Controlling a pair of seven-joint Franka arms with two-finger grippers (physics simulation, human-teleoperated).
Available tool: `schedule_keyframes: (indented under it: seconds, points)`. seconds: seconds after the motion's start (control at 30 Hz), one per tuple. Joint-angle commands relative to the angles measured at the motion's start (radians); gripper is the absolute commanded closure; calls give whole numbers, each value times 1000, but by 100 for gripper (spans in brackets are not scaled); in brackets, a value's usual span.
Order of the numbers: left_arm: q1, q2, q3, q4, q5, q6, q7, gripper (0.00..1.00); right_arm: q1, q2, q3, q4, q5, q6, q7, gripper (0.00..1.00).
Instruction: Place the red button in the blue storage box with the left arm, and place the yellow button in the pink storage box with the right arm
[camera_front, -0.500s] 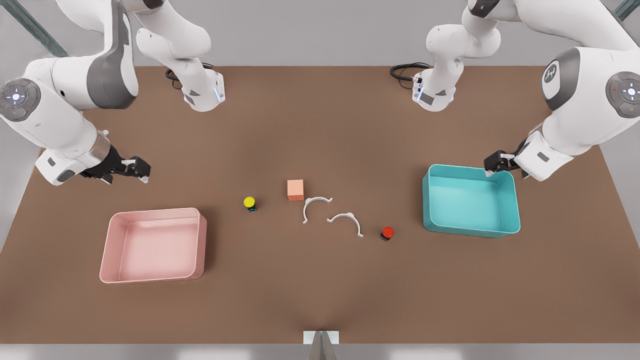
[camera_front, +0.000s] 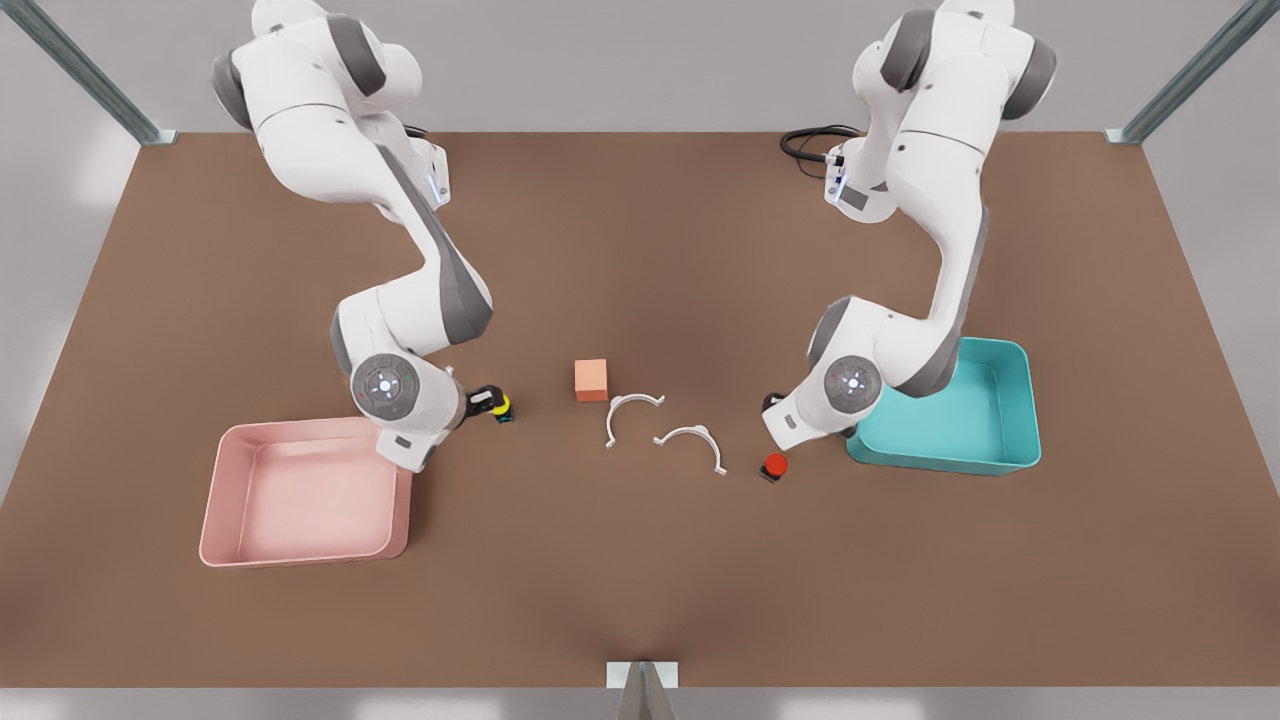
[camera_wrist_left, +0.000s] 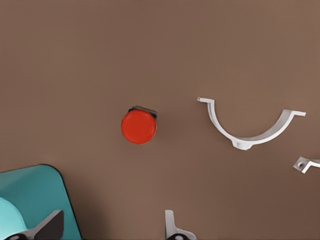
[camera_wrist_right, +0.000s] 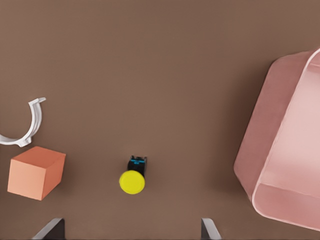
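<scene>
The red button (camera_front: 775, 465) (camera_wrist_left: 138, 126) stands on the brown table just off the blue storage box (camera_front: 940, 462) (camera_wrist_left: 30, 185). Over it, on the box's side, hangs my left gripper (camera_front: 772, 405) (camera_wrist_left: 110, 227), open and holding nothing. On the front view's left, the yellow button (camera_front: 503, 405) (camera_wrist_right: 132, 181) stands beside the pink storage box (camera_front: 305, 427) (camera_wrist_right: 260, 150). My right gripper (camera_front: 490, 403) (camera_wrist_right: 130, 230) is right above it, open, its fingers wide on either side of the cap.
An orange cube (camera_front: 591, 380) (camera_wrist_right: 36, 172) sits mid-table near the yellow button. Two white curved clips (camera_front: 612, 420) (camera_front: 688, 431) (camera_wrist_left: 243, 142) lie between the two buttons. Both boxes hold nothing.
Both arms have swung in from the table's outer sides toward the middle. The right gripper now hangs over the yellow button and the left over the red button.
</scene>
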Motion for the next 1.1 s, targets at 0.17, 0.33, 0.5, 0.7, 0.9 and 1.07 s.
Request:
schedule_keyframes:
  seconds: [0.17,0.33,0.5,0.7,0.9,1.07]
  points:
    - [-9,99,0,-13,1,444,-36,0,-31,-98,34,-456,2,656,59,0]
    - [-6,144,0,-13,1,467,-34,0,-31,-26,48,-550,-3,911,58,0]
    - [-8,184,2,-14,1,470,-34,0,-24,-34,51,-699,-3,1147,88,0]
    - [-8,184,0,-13,1,469,-36,32,-25,-40,62,-719,-4,1164,88,0]
    - [-8,184,2,-14,-1,466,-39,45,-28,-85,73,-769,-4,1202,88,2]
    - [-2,135,3,-13,-1,374,-40,47,-40,-101,85,-804,-4,1204,87,2]
